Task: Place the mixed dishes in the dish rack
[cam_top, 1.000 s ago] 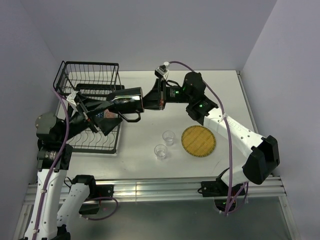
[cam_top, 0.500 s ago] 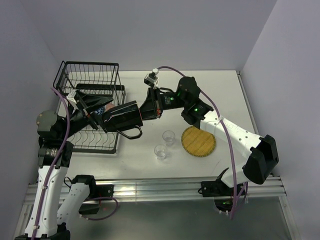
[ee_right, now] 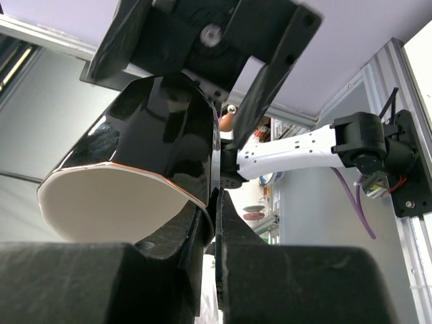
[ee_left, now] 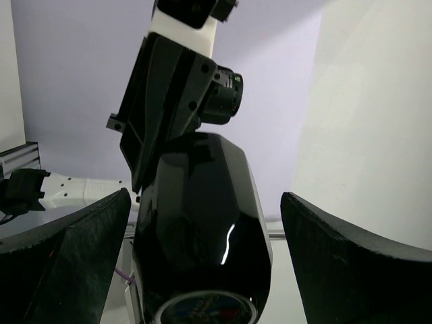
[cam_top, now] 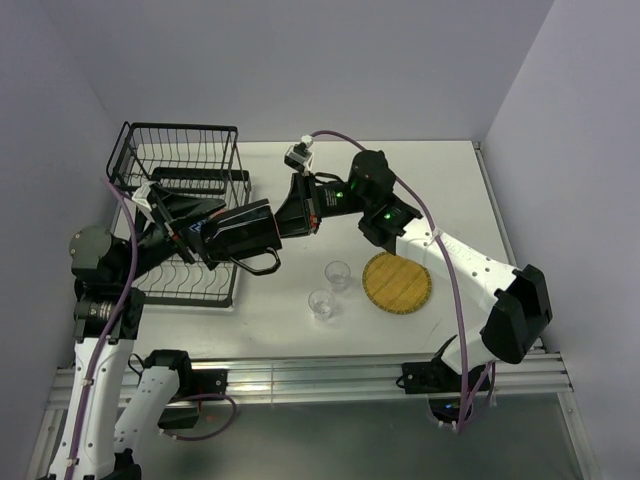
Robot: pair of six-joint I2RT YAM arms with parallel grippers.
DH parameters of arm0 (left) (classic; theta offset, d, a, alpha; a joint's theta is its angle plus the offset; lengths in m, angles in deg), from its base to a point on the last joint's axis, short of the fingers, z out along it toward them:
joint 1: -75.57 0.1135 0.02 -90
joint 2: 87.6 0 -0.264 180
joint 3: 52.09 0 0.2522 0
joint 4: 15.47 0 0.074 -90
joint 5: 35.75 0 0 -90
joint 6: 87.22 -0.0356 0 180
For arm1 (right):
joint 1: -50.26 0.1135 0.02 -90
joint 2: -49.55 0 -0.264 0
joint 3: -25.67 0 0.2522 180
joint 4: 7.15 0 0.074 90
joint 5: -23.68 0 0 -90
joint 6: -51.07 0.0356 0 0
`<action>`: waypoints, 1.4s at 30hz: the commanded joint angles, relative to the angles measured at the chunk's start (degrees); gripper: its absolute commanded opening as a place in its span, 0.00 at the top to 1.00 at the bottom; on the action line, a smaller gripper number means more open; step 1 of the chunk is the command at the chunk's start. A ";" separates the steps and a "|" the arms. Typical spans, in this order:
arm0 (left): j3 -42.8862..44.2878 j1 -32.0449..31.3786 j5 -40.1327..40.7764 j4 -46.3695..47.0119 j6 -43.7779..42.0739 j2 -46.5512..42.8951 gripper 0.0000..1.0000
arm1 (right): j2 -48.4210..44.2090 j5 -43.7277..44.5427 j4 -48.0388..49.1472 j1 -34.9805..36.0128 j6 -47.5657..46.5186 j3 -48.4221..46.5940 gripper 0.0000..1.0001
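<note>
Though unclear from above, seen at right wrist: pinching mug (ee_right: 148, 135) rim with right gripper (ee_right: 210, 217), stretched leftward into wide-spread left gripper (ee_left: 202, 263).

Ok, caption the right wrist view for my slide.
Right gripper pinches the mug by its rim, cream inside showing, the mug lying between the open left gripper's fingers.
</note>
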 commanded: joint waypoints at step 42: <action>-0.86 0.04 -4.30 4.92 -0.59 -2.67 0.54 | 5.07 -0.55 0.04 -0.75 3.88 -5.73 1.00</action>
